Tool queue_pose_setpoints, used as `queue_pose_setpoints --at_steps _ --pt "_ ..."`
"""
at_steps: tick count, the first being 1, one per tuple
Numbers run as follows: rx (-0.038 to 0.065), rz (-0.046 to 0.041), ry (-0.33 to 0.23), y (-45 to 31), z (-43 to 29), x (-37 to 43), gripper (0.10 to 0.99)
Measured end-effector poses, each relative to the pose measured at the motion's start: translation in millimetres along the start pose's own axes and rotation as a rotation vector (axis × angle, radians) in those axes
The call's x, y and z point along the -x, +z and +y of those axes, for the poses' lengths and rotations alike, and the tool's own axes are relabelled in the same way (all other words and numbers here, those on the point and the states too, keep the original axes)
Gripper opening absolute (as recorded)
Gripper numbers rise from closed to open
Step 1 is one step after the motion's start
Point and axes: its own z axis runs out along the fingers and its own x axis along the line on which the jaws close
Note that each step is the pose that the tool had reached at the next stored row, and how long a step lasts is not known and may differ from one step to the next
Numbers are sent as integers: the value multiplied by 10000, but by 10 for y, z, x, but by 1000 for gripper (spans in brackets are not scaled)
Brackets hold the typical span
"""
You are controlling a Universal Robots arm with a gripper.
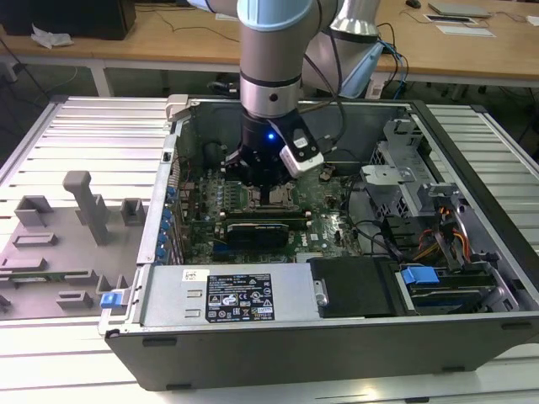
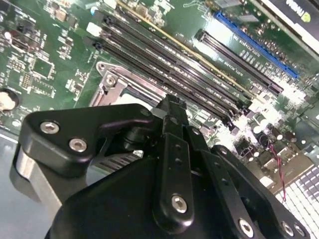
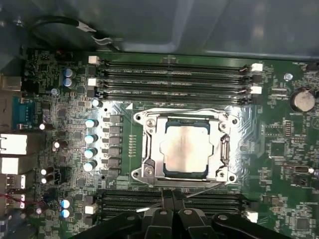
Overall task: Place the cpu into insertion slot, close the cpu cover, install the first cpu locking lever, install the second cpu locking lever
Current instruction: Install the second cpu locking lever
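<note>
Clenched and empty, my pincer [image 3: 173,203] hovers beside the cpu cover [image 3: 149,149], closed over the seated cpu [image 3: 185,149] (one lever still unlatched).

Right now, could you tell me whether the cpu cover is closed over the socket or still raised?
Closed. In the first wrist view the cpu cover lies flat around the cpu, whose silver top shows through its window.
</note>
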Motion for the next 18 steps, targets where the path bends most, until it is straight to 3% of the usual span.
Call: queue_pose_setpoints --at_steps 2,4,7,8,9,14,15,16,18 --pt "95 -6 2 15 -28 -10 106" --pt "277 -18 7 22 -78 -20 106" --pt "813 -56 17 24 -128 -35 106" --pt "1261 -92 28 26 -156 -48 106" --pt "1383 -102 30 29 -182 -58 106" --pt "1768 -133 38 44 -304 -84 106" --pt "1981 -147 42 50 -346 -94 106" --pt "2098 -153 46 58 -369 -106 106" --pt "2196 -157 49 71 -381 -123 106"
